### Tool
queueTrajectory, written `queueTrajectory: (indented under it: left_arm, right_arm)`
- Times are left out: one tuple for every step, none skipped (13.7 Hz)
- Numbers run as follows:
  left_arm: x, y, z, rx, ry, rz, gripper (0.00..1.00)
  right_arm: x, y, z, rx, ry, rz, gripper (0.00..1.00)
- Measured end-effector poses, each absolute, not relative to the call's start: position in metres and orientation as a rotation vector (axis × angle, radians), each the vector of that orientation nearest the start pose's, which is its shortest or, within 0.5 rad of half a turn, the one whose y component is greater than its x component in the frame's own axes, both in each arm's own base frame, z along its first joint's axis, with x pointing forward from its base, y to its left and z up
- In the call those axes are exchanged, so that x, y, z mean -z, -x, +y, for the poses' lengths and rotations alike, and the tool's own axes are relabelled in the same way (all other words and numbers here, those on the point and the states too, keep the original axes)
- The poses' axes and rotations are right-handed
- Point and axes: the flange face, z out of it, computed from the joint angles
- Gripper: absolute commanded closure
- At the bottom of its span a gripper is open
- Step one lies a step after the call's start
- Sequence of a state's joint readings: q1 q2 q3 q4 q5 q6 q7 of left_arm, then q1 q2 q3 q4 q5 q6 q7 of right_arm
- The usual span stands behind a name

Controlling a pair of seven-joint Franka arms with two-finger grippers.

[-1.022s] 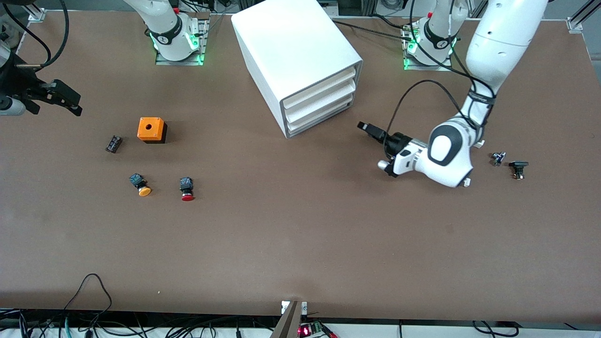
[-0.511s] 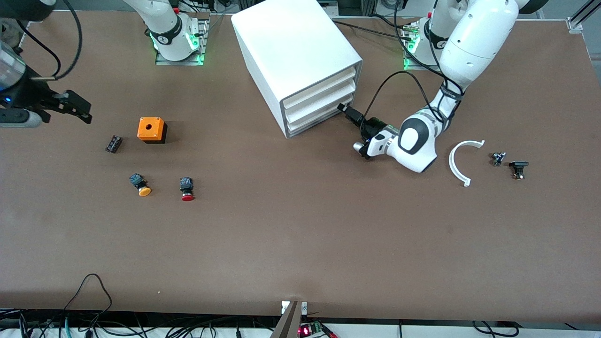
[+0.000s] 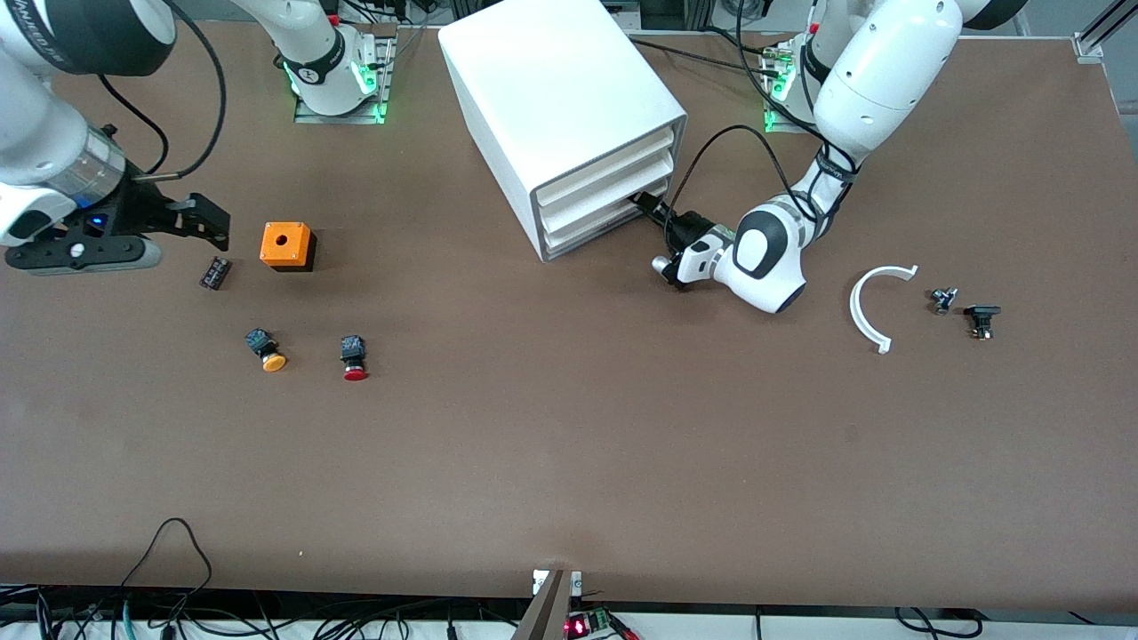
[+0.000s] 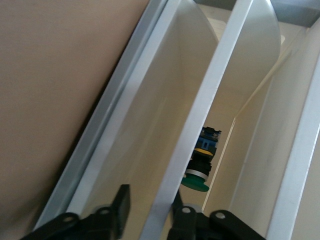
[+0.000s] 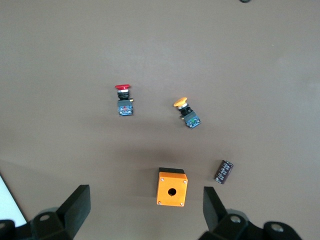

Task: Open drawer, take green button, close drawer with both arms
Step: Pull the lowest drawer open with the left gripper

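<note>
Left wrist view catches the button (image 4: 201, 170), green cap and black body, lying inside the drawer (image 4: 212, 95), half hidden by its white front lip. From the front camera the button cannot be seen at all. That middle drawer (image 3: 597, 224) sits in the white cabinet (image 3: 556, 89) between two others, three in all. The left gripper (image 3: 642, 204) is at the drawer's front corner, its fingers (image 4: 120, 200) spread with the lip between them.

Toward the right arm's end lie two more buttons, an orange-capped button (image 3: 266, 349) and a red-capped button (image 3: 353, 358), plus one orange box (image 3: 287, 245). The right gripper (image 3: 212, 222) hangs spread over the table beside that box, holding nothing.
</note>
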State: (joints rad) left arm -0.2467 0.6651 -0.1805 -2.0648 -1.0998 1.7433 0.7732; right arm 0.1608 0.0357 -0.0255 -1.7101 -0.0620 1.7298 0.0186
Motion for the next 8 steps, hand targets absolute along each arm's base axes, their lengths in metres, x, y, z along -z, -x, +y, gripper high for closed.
queueTrajectory:
  left_arm:
    - [-0.115, -0.418, -0.287, 0.773, -1.840, -0.361, 1.00]
    - [-0.116, -0.418, -0.288, 0.770, -1.834, -0.364, 1.00]
    - [-0.116, -0.419, -0.287, 0.764, -1.833, -0.366, 1.00]
    - [-0.116, -0.423, -0.282, 0.753, -1.838, -0.357, 1.00]
    - [-0.117, -0.432, -0.271, 0.730, -1.852, -0.340, 1.00]
    - [-0.121, -0.448, -0.254, 0.691, -1.873, -0.321, 1.00]
    - [-0.126, -0.467, -0.233, 0.641, -1.897, -0.301, 1.00]
    - [-0.133, -0.486, -0.212, 0.588, -1.921, -0.282, 1.00]
  right_arm:
    - [-0.551, -0.569, 0.077, -0.020, 3.198, -0.217, 0.00]
    - [-0.550, -0.570, 0.079, -0.019, 3.197, -0.223, 0.00]
    - [-0.551, -0.570, 0.079, -0.015, 3.197, -0.223, 0.00]
    - [-0.552, -0.571, 0.079, -0.009, 3.196, -0.220, 0.00]
    - [-0.554, -0.572, 0.078, -0.003, 3.183, -0.208, 0.00]
    - [-0.555, -0.573, 0.075, -0.001, 3.146, -0.177, 0.00]
    - [-0.556, -0.577, 0.068, 0.001, 3.101, -0.132, 0.00]
    - [-0.555, -0.582, 0.057, -0.001, 3.068, -0.109, 0.00]
